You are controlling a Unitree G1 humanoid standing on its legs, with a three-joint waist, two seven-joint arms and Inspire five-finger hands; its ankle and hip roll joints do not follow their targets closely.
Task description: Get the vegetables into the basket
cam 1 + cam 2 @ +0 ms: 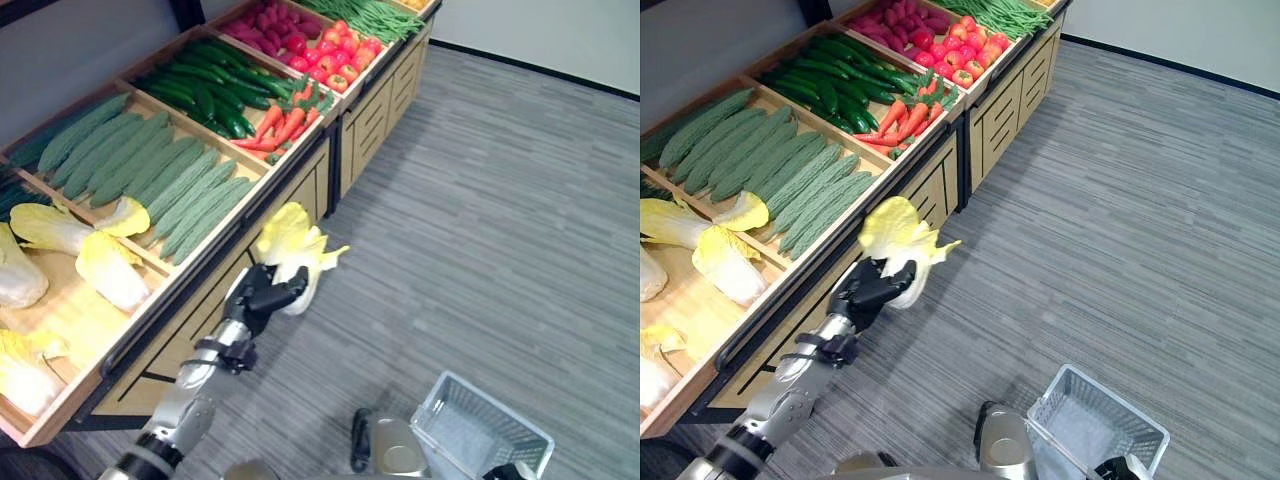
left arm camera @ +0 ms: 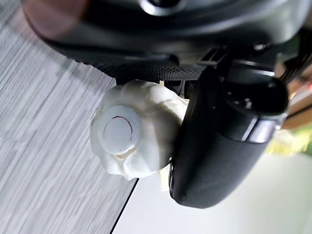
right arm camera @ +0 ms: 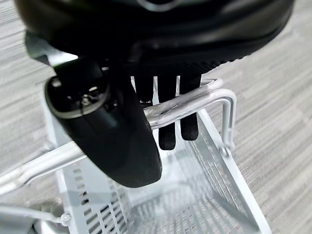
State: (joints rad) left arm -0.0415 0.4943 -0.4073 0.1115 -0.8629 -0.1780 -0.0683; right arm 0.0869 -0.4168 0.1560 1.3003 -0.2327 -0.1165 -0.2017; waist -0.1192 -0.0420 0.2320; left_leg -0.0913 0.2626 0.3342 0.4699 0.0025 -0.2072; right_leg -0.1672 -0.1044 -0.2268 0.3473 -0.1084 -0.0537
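The floor [image 1: 500, 230] is grey striped carpet, bounded at the far edge by a dark skirting strip under a pale wall [image 1: 560, 30]. Along the robot's left side runs a wooden display stand [image 1: 370, 120] with slatted front panels and sloped compartments.

Compartment contents, from near to far:
- Napa cabbages [image 1: 105, 270], pale yellow and white; five are visible in the left eye view, some cut by the frame edge.
- Bitter gourds [image 1: 150, 170], light green and ridged, laid side by side; an exact count is not possible.
- Cucumbers [image 1: 205, 85], dark green, heaped.
- Carrots [image 1: 285, 122], orange, at the front of the cucumber compartment.
- Red produce: darker pieces [image 1: 265, 25] at the back, tomatoes [image 1: 340, 52] at the front.
- Green beans [image 1: 370, 15], in a loose pile.

The left hand [image 1: 268, 292] is out over the carpet, just in front of the stand's edge. Its fingers and thumb are curled around one napa cabbage [image 1: 292, 240], leafy end upward. The left wrist view shows the white cut base [image 2: 119, 130] of this cabbage held against the palm.

One white plastic basket [image 1: 480, 425] hangs over the carpet at the robot's lower right, well apart from the held cabbage. Its interior appears empty. The right hand [image 3: 168, 124] has its fingers hooked over the basket handle [image 3: 195, 105].
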